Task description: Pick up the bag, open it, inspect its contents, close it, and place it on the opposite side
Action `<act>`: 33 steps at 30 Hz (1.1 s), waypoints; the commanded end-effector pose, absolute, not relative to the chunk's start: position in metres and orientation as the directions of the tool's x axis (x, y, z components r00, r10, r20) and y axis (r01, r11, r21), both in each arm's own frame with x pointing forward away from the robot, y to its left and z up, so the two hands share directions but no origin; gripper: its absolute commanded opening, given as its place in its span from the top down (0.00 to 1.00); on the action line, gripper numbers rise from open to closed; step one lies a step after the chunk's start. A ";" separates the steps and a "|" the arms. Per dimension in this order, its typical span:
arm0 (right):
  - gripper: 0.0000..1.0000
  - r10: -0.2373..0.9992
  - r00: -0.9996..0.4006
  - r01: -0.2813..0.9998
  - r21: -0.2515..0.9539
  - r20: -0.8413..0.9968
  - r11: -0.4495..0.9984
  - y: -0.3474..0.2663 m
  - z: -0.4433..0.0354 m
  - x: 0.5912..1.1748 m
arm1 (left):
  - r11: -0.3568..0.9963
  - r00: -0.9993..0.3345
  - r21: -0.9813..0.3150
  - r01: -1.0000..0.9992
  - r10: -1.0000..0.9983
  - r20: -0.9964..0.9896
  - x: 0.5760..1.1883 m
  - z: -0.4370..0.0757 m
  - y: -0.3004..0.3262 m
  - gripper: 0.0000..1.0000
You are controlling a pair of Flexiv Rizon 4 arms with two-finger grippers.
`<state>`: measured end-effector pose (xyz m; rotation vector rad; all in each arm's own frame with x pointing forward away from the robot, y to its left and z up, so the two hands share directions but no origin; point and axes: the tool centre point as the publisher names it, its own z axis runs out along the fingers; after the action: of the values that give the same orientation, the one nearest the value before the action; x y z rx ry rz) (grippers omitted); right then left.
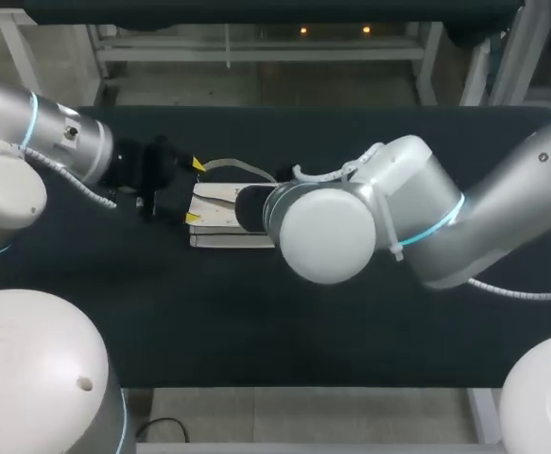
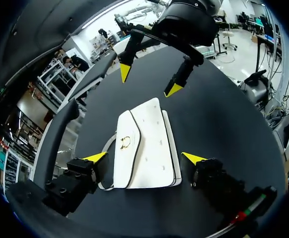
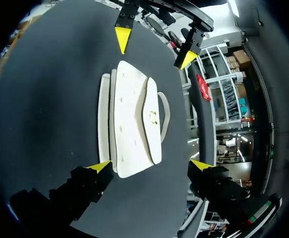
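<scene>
At the middle of the desk (image 1: 256, 331), lying flat with flap shut: white bag (image 2: 144, 146). Spread wide astride its left end, left pincer (image 2: 144, 158); spread wide at its right end, right pincer (image 3: 150, 165); nothing held. Pick-up step, by the look of it, not yet made. Next: lower, close gently across the bag, lift level.

I record the bag (image 2: 146, 151) as white, with thin dark edging and a gold clasp (image 2: 126, 142). The table (image 1: 256, 322) is plain black. On the left gripper (image 2: 144, 158) and right gripper (image 3: 151, 164), black fingers carry bright yellow tips. The left arm (image 1: 29, 132) and right arm (image 1: 530, 189) are silver-grey with cyan bands.
</scene>
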<state>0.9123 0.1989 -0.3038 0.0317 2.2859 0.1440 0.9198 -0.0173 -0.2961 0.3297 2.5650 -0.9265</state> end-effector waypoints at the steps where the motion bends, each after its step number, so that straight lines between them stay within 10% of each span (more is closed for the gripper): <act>1: 0.00 0.053 -0.744 -0.023 0.104 -0.667 0.994 0.192 -0.290 0.918 | 0.803 -0.917 -0.520 0.292 0.081 -0.390 0.906 -0.284 -0.003 0.00; 24: 0.00 0.059 -0.829 -0.021 0.136 -0.556 0.990 0.186 -0.283 0.932 | 0.846 -0.964 -0.520 0.118 -0.028 -0.264 0.901 -0.283 0.006 0.00; 33: 0.00 0.534 -0.829 0.505 0.186 -0.169 0.843 0.169 -0.265 0.990 | 0.729 -0.868 -0.509 -0.459 -0.491 0.080 0.926 -0.253 0.014 0.00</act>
<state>0.9714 0.1649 -0.2749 0.3261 2.6022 0.2411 0.9190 0.0113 -0.2617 -0.2682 2.7794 -0.8628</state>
